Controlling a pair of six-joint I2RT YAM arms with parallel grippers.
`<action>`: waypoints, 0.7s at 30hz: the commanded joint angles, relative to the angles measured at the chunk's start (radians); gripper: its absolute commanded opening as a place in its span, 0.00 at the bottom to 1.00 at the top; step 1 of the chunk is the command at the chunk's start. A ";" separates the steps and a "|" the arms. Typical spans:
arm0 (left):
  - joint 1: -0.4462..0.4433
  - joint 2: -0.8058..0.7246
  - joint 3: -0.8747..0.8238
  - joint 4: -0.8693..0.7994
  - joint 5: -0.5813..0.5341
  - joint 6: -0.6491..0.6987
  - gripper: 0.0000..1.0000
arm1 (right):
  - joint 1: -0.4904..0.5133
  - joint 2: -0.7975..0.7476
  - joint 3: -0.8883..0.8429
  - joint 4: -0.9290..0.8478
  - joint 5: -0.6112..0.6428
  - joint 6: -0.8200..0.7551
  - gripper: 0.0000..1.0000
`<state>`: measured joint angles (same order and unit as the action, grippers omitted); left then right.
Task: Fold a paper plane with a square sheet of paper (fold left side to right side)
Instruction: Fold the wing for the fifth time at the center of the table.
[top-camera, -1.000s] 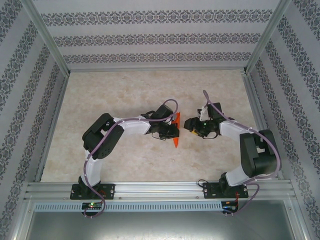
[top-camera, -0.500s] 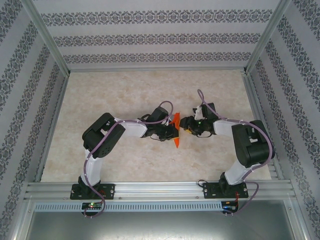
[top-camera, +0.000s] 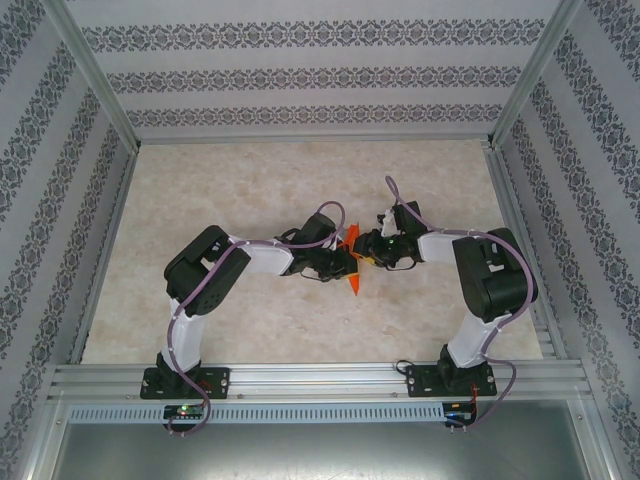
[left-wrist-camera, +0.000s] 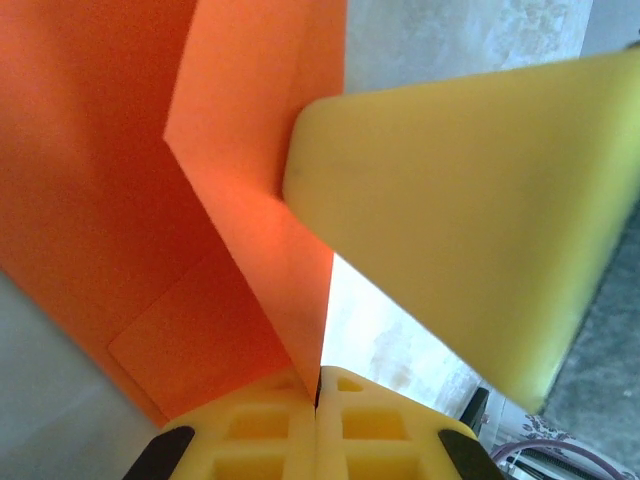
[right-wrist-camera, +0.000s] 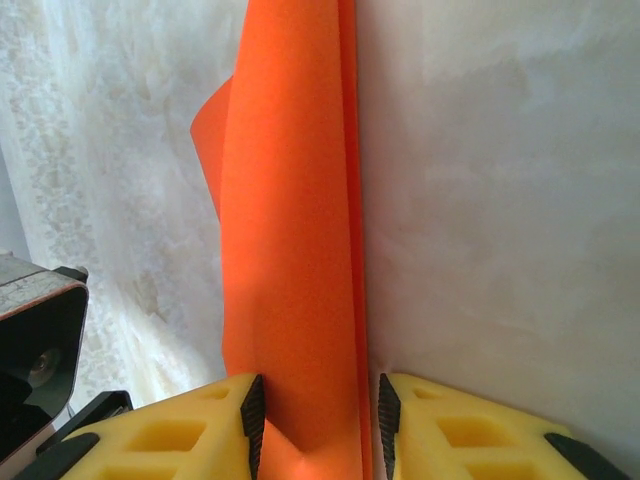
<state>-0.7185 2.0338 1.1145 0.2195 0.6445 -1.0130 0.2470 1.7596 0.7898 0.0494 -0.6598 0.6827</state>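
Left gripper was clamped shut on the paper plane at the middle of the table, with the orange point aimed back toward the arm bases. On my left wrist feed the pads were pressed together on a folded edge, with a finger of the right gripper against the flap. On the right wrist feed its jaws were apart, the paper plane between them. I couldn't tell whether they touched it.
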 joint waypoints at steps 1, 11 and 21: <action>0.012 0.003 -0.007 0.041 0.008 -0.021 0.08 | 0.013 0.030 0.016 -0.048 0.031 -0.008 0.37; 0.013 -0.024 -0.018 0.040 0.001 -0.013 0.19 | 0.013 0.052 0.032 -0.075 0.037 -0.020 0.35; 0.030 -0.133 -0.092 0.029 -0.036 -0.006 0.36 | 0.015 0.055 0.039 -0.082 0.035 -0.025 0.34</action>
<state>-0.7143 1.9686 1.0431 0.2249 0.6273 -1.0222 0.2470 1.7775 0.8230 -0.0048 -0.6559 0.6815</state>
